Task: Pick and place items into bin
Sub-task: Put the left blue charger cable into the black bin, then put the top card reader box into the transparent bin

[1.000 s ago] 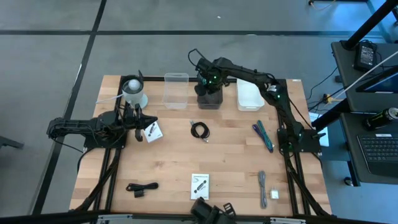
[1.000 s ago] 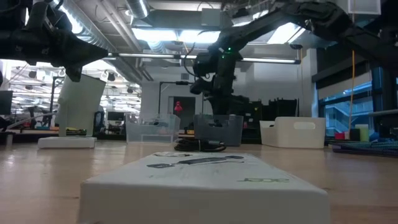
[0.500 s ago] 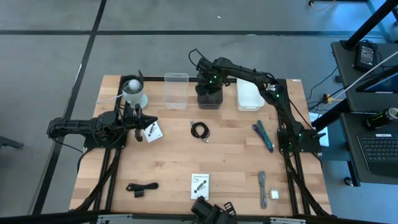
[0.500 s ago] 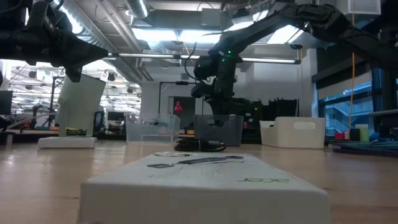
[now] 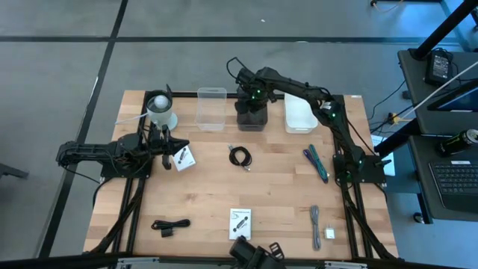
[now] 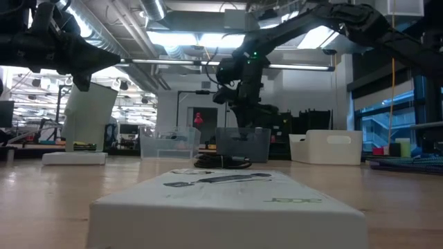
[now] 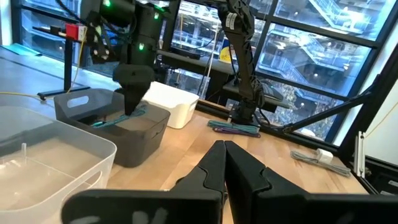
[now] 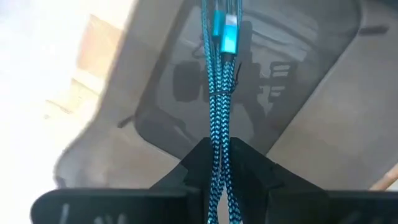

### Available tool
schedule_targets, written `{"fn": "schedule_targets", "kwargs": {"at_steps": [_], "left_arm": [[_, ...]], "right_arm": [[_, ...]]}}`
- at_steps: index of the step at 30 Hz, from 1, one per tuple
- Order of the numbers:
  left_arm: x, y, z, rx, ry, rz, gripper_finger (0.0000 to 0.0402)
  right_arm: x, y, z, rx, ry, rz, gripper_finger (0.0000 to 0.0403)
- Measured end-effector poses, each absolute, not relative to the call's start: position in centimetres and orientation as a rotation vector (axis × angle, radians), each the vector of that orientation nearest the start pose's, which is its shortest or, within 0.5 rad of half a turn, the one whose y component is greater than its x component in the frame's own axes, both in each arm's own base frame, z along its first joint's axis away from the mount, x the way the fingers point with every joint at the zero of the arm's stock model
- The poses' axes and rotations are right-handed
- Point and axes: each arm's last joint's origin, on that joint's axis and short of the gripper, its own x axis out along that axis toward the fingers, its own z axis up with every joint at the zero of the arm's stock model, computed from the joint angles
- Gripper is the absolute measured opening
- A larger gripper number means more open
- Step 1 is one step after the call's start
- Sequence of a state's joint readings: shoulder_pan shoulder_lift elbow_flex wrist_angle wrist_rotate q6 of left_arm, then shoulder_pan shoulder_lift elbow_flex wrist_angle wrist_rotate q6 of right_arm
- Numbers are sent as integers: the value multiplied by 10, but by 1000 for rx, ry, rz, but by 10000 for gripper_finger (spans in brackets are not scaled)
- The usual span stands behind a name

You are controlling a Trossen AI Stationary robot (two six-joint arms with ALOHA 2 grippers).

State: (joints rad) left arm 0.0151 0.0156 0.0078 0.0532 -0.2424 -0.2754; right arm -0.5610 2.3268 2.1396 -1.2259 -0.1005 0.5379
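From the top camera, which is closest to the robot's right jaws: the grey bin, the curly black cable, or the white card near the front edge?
1. Grey bin, right beneath the right gripper.
2. Curly black cable, mid-table.
3. White card, by the front edge.

The right gripper hangs over the middle bin, holding a cable.

We've got a wooden worktop with three bins along the back: clear, dark grey, white. Scattered around: black coiled cable, white cards, grey cable.
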Motion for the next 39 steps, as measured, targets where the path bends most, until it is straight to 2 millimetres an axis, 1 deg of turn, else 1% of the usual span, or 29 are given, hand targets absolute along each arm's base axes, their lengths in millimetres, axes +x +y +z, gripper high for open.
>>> {"fn": "schedule_targets", "kwargs": {"at_steps": [6,9,11,19,21,23,25,28,33,36,39], "left_arm": [[97,8,170,-279,-80,250,2],[97,8,170,-279,-80,250,2],[97,8,170,-279,-80,249,2],[97,8,170,-279,-80,250,2],[97,8,170,-279,-80,250,2],[97,8,170,-279,-80,250,2],[97,8,170,-279,-80,249,2],[97,8,170,-278,-79,252,2],[96,8,172,-251,-46,252,2],[93,8,178,-246,-11,256,2],[91,8,184,-241,24,260,2]], "right_arm": [[403,-250,243,860,1150,-718,60],[404,-250,254,838,1123,-702,60],[404,-250,257,837,1120,-702,60],[403,-249,258,827,1131,-696,60],[402,-245,264,808,1130,-679,60],[399,-239,279,788,1104,-667,60],[397,-227,297,760,1073,-642,60],[394,-199,325,677,1048,-642,60],[389,-135,365,520,1010,-660,42],[390,-96,377,436,998,-624,21],[393,-60,380,416,1012,-566,5]]}}
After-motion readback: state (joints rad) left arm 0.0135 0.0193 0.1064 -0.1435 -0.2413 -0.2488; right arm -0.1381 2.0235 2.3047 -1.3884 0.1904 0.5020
